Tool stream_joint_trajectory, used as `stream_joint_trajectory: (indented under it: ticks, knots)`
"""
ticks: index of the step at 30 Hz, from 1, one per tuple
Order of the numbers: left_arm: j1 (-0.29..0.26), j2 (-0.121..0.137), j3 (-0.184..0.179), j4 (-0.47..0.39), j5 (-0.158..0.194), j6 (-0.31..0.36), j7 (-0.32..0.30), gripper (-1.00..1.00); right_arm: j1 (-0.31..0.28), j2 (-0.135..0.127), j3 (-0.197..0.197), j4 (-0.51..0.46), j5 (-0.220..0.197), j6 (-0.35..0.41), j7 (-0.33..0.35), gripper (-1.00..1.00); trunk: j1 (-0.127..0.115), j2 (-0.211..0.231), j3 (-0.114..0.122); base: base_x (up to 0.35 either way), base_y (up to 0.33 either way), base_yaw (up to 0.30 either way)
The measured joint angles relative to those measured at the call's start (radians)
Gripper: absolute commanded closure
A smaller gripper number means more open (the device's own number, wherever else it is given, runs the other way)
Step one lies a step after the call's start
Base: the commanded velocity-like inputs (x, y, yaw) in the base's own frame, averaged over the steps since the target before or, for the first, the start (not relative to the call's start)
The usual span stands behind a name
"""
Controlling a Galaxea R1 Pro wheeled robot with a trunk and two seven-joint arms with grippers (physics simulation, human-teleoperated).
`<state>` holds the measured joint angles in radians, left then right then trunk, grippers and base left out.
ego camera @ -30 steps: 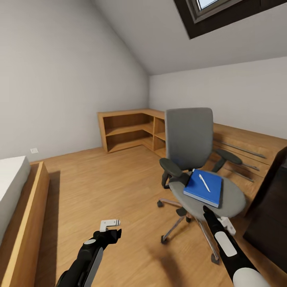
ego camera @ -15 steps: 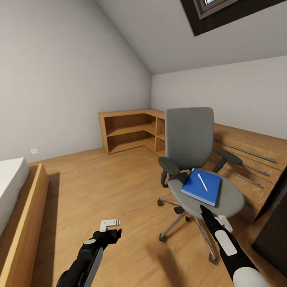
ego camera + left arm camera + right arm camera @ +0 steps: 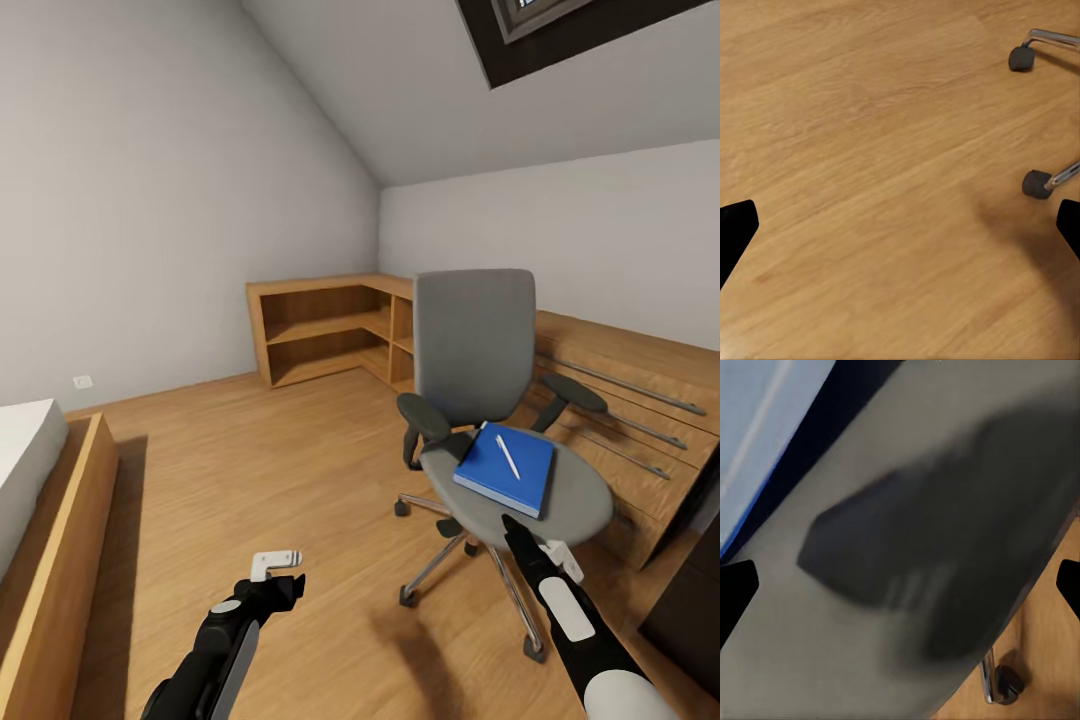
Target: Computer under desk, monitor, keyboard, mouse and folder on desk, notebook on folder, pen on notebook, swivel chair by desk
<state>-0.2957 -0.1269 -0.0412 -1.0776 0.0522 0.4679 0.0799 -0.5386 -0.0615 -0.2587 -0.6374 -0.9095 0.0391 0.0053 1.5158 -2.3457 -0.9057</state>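
The grey swivel chair (image 3: 475,340) stands on the wood floor right of centre. The blue folder (image 3: 505,470) lies flat on its seat, with a thin white pen (image 3: 508,456) on top. My right gripper (image 3: 540,545) hovers open just in front of the seat's front edge; its wrist view looks closely at the grey seat (image 3: 907,450) and a corner of the folder (image 3: 757,435). My left gripper (image 3: 275,563) is open and empty over bare floor, left of the chair base. The computer, monitor, keyboard, mouse and notebook are out of view.
A dark furniture block (image 3: 695,600) cuts in at the lower right; I cannot tell whether it is the desk. Behind the chair runs a wooden drawer chest (image 3: 630,390) and a corner shelf (image 3: 320,330). A bed (image 3: 40,520) is at the left. Chair casters (image 3: 1036,184) are near my left gripper.
The whole view has swung slightly, so the bed and the dark block sit further towards the frame edges. Both arms keep their pose and the folder and pen lie as before.
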Motion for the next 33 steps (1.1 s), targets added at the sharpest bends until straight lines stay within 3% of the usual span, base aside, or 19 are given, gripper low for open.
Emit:
stream_joint_trajectory:
  ticks: [9,23,33]
  knots:
    - [0.000,0.001,0.000,0.001,0.000,0.001,0.000,-1.00,0.000,0.000,0.002,0.015,-0.001,0.000,0.001,-1.00,0.000,0.000,0.000,-0.150,0.000,-0.009]
    - [0.000,0.001,0.000,0.001,0.000,0.000,0.000,-1.00,0.001,-0.003,-0.001,0.031,0.002,0.000,-0.003,-1.00,0.000,0.000,0.000,-0.003,0.000,-0.214]
    - [0.000,0.001,0.000,0.001,0.000,0.000,0.000,-1.00,0.001,-0.003,-0.001,0.030,0.002,0.000,-0.003,-1.00,0.000,0.000,0.000,0.000,0.000,-0.047]
